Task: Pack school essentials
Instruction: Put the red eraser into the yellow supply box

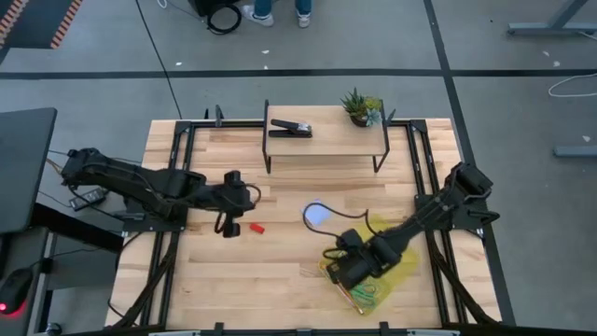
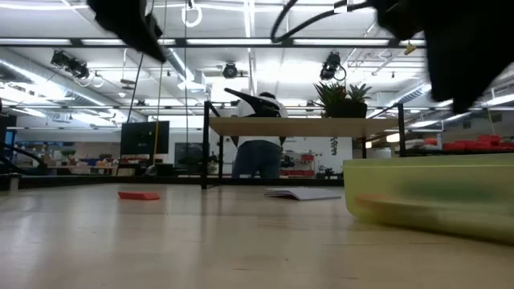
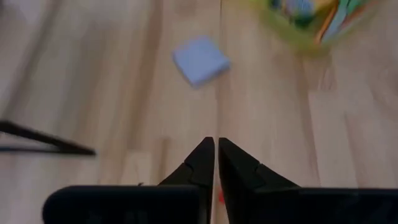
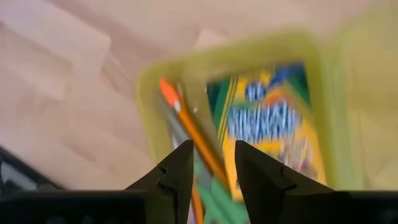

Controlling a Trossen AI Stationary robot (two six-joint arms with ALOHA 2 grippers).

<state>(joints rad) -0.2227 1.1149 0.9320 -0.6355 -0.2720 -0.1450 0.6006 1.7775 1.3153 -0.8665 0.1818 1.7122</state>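
Left arm: reaches in from the table's left edge toward the middle; left gripper [image 1: 227, 227] hangs clenched over bare wood, fingers [image 3: 205, 163] pressed together with nothing between them
Red piece [image 1: 256, 227]: flat on the table [image 1: 280, 280] just right of the left gripper, apart from it; open wood lies all round it, and the near-left part of the table is bare to the edge
Shelf [image 1: 326, 140]: a small raised wooden stand along the far edge, on thin black legs; stapler [image 1: 291, 129] on its left part, plant [image 1: 361, 108] on its right corner; the space under it is open
Notepad [image 1: 317, 216]: pale blue, flat at mid-table, between the two grippers and well apart from both; free wood on its left and near sides
Right arm: comes from the right edge, slanting toward the near middle; right gripper [image 1: 338, 271] hangs over the left end of the tray, fingers [image 4: 180, 171] spread apart, holding nothing
Tray [image 1: 403, 263]: yellow-green, see-through, close to the near edge on the right; crayon box [image 4: 270, 127] lies inside along one wall; orange pencil [image 4: 186, 124] beside it toward the other wall; a green thing under the pencil, too blurred to name
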